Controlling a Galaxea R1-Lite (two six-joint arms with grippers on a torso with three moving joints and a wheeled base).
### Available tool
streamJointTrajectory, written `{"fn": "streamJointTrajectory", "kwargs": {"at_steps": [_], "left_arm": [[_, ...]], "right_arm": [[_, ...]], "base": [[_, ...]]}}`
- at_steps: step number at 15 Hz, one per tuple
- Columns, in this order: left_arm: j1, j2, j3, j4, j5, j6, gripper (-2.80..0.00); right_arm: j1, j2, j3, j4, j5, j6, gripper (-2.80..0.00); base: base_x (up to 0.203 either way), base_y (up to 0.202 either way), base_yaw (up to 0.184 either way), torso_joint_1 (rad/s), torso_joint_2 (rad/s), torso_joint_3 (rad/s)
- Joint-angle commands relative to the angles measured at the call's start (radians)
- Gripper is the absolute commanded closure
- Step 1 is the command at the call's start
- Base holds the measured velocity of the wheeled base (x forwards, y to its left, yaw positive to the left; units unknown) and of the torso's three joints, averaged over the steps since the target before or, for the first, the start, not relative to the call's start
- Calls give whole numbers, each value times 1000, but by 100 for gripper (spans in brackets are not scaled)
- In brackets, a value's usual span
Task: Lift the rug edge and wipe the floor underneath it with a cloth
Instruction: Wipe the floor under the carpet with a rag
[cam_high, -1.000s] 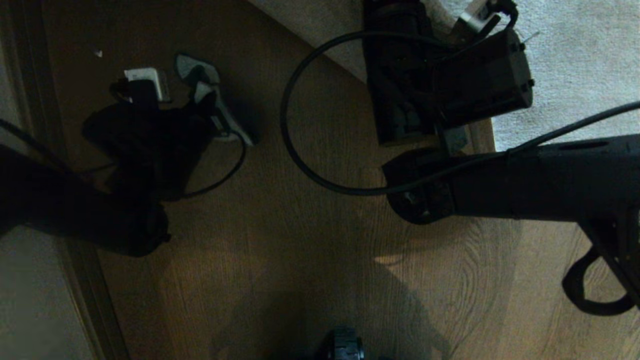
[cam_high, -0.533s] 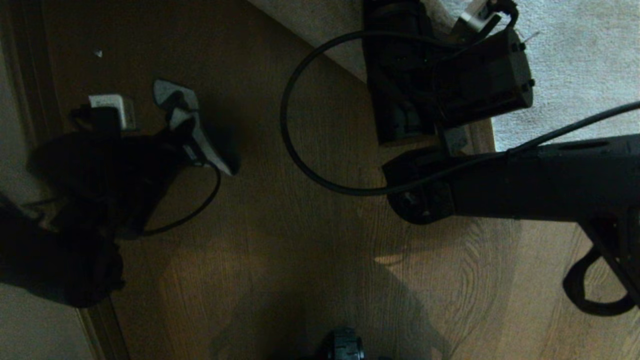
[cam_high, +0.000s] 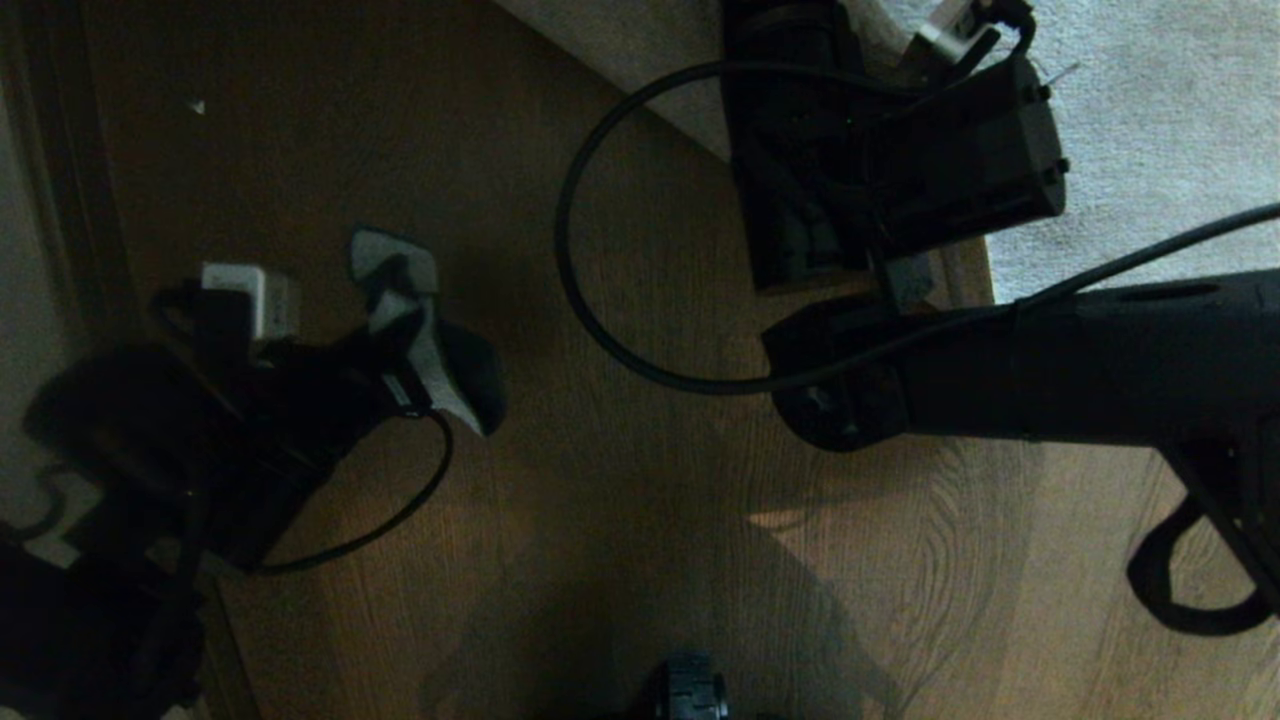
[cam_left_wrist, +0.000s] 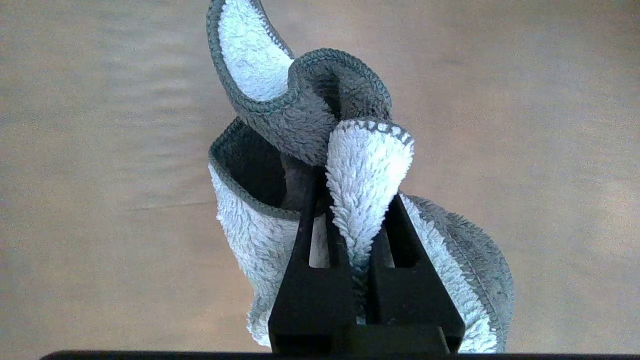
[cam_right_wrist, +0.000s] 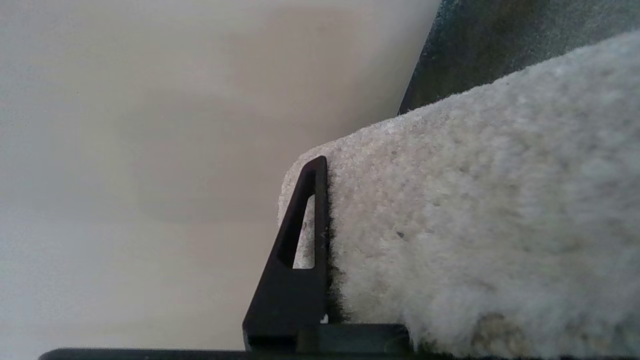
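Since a second ago: left gripper and its cloth shifted down the head view toward the robot, after a swing out to the left; right arm, rug and camera unchanged.

One floor of brown wood-grain planks, filling most of the head view. One rug, pale grey-beige, at upper right; the rug edge running as a straight diagonal from top centre down and rightward, with the corner hidden behind the right gripper. Two black arms, left one low at the left, right one reaching in from the right. One cloth, light blue with a grey hem, bunched, long axis lying roughly up and down the head view, over bare floor well left of the rug.

Left gripper: narrow, clamped on a fold of cloth. Right gripper: closed on the rug edge, one finger flat against the pile.
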Motion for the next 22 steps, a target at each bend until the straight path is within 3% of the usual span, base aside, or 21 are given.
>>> {"fn": "streamJointTrajectory", "kwargs": {"at_steps": [1,8,13,17,22], "left_arm": [[-74,21,2,-48,1,-1,0],[-294,160,-70,-48,10,1,0],[-373,281,-199,-48,8,3,0],[-371,362,-310,-48,8,4,0],[-261,403,-404,-48,5,15,0]], "right_arm": [[1,0,-1,-48,-1,3,0],[-1,1,-2,-48,-1,3,0],[-1,1,-3,-48,-1,3,0],[-2,-3,-5,-48,-1,3,0],[-2,1,-5,-48,0,4,0]], "base": [[0,0,0,0,0,0],[0,0,0,0,0,0],[0,0,0,0,0,0],[0,0,0,0,0,0],[0,0,0,0,0,0]]}}
